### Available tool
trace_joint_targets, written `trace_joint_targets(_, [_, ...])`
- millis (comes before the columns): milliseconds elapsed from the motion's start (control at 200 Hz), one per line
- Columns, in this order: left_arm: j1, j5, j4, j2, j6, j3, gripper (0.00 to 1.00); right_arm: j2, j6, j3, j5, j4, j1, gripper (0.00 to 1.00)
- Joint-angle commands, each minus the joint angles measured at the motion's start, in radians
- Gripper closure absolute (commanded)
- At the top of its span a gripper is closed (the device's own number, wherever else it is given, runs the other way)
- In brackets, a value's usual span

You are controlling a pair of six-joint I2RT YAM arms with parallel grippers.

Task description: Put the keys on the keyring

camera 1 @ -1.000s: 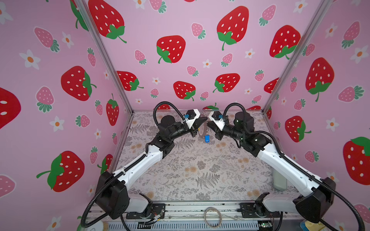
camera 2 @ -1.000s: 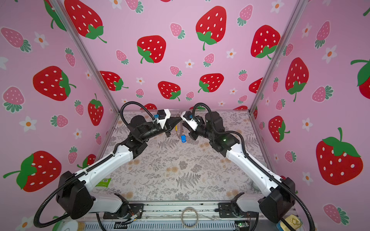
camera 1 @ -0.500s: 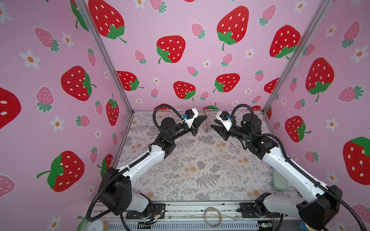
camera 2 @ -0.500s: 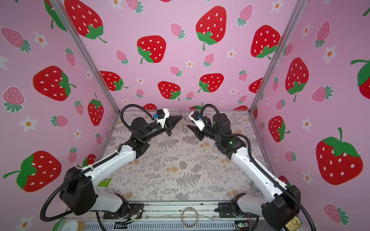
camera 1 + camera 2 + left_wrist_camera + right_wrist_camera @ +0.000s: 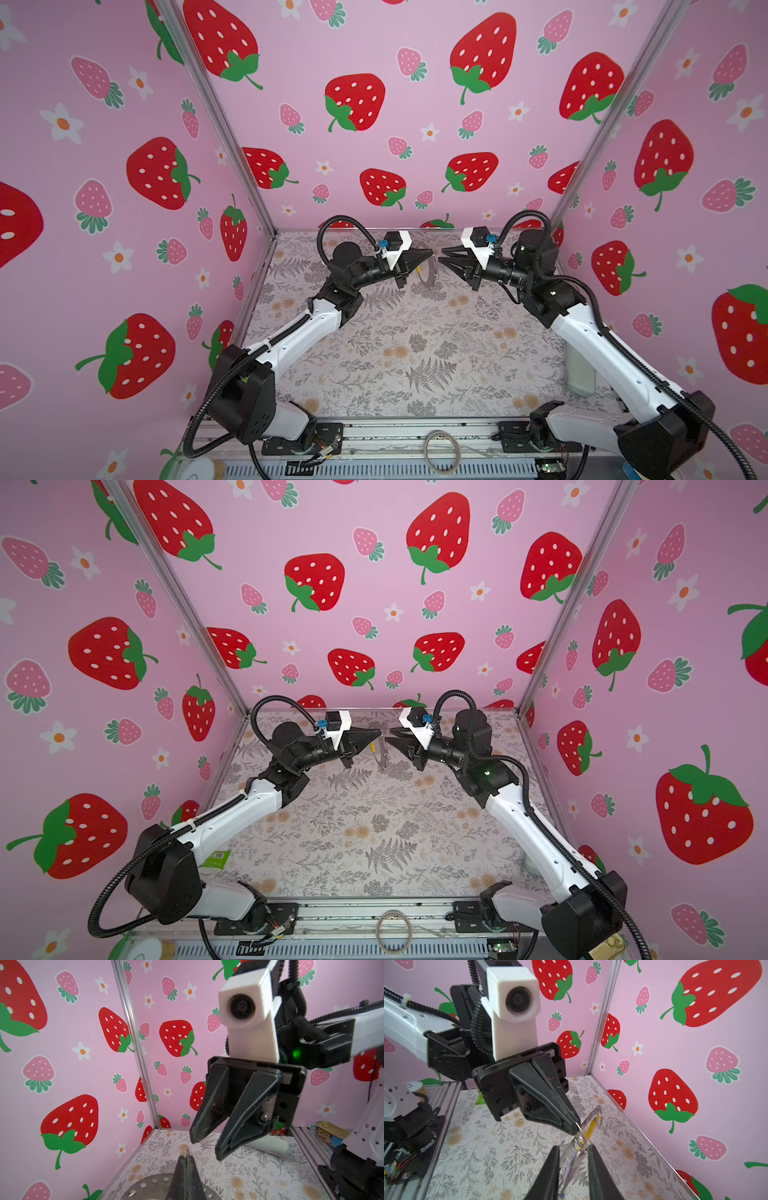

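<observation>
My left gripper [image 5: 432, 252] [image 5: 380, 732] is raised at the back middle and shut on the keyring [image 5: 431, 272] [image 5: 385, 754], which hangs below its tip with the yellow section [image 5: 590, 1127] showing. In the right wrist view the left gripper [image 5: 574, 1128] pinches a small metal loop [image 5: 578, 1137]. The keys [image 5: 572, 1164] dangle from there, showing the lilac tag and a bit of blue [image 5: 561, 1195]. My right gripper [image 5: 574, 1147] [image 5: 441, 256] [image 5: 207, 1147] faces the left one, open, its fingers on either side of the keys. In both top views the keyring is visible between the grippers.
A plain pale hoop [image 5: 441, 451] [image 5: 393, 931] lies on the front rail. A white bottle-like object [image 5: 579, 374] lies at the table's right edge, with a Spam can [image 5: 330, 1133] beyond it. A green packet [image 5: 216, 858] sits front left. Pink walls close in three sides.
The right gripper, shut close against the left a second ago, let go, drew back and opened. Its jaws have since narrowed somewhat. The left gripper stayed shut on the keyring.
</observation>
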Motion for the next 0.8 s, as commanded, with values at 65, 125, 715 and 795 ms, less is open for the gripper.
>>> trace_joint_targets(65, [0.002,0.06,0.064,-0.005,-0.013,0.041,1.0,0.015,0.041,0.024,-0.075,0.021,-0.004,0.76])
trace_joint_targets(125, [0.002,0.069,0.061,-0.006,-0.009,0.045,1.0,0.019,0.044,0.021,-0.075,0.022,-0.004,0.77])
trace_joint_targets(715, [0.0,0.081,0.042,-0.016,0.022,0.053,1.0,0.044,0.073,0.018,-0.096,0.029,-0.004,0.87])
trace_joint_targets(795, [0.0,0.076,0.046,-0.021,0.026,0.049,1.0,0.044,0.07,0.017,-0.098,0.025,-0.004,0.93])
